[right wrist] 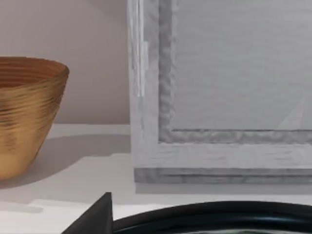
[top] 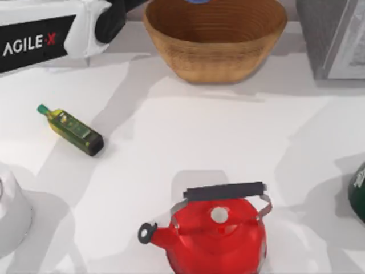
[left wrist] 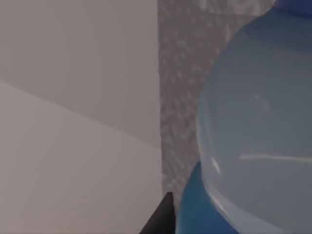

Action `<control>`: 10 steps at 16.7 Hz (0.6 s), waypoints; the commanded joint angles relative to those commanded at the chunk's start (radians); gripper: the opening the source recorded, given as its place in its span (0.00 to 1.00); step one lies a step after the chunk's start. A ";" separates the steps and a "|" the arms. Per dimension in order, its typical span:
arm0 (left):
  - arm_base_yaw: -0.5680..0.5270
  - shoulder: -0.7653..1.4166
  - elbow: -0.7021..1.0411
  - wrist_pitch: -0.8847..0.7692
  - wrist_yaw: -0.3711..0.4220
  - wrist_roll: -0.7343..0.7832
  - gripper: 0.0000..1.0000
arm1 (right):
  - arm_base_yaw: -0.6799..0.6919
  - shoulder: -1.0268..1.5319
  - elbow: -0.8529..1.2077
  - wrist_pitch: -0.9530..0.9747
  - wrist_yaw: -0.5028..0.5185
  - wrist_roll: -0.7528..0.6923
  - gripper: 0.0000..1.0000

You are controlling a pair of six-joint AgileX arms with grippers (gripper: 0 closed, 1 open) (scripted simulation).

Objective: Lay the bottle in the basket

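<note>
In the top view, the left arm [top: 51, 31] is seen reaching from the table's left toward the far edge, where a sliver of the bottle's blue [top: 197, 1] is visible directly above the basket [top: 214, 43]; the bottle's long axis cannot be told there. In the left wrist view, the bottle [left wrist: 258, 131] is seen close against the camera, apparently carried by the left gripper, though the fingers' spread cannot be told. In the right wrist view, the basket's wall [right wrist: 27, 112] is shown well off from the parked right arm, so the left arm is judged nearer.
</note>
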 joint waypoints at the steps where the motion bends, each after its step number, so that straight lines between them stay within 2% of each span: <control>1: 0.003 0.017 0.057 -0.048 0.000 0.002 0.00 | 0.000 0.000 0.000 0.000 0.000 0.000 1.00; 5: 0.012 0.053 0.184 -0.162 -0.001 0.009 0.00 | 0.000 0.000 0.000 0.000 0.000 0.000 1.00; 10: 0.006 0.048 0.186 -0.164 -0.001 0.011 0.00 | 0.000 0.000 0.000 0.000 0.000 0.000 1.00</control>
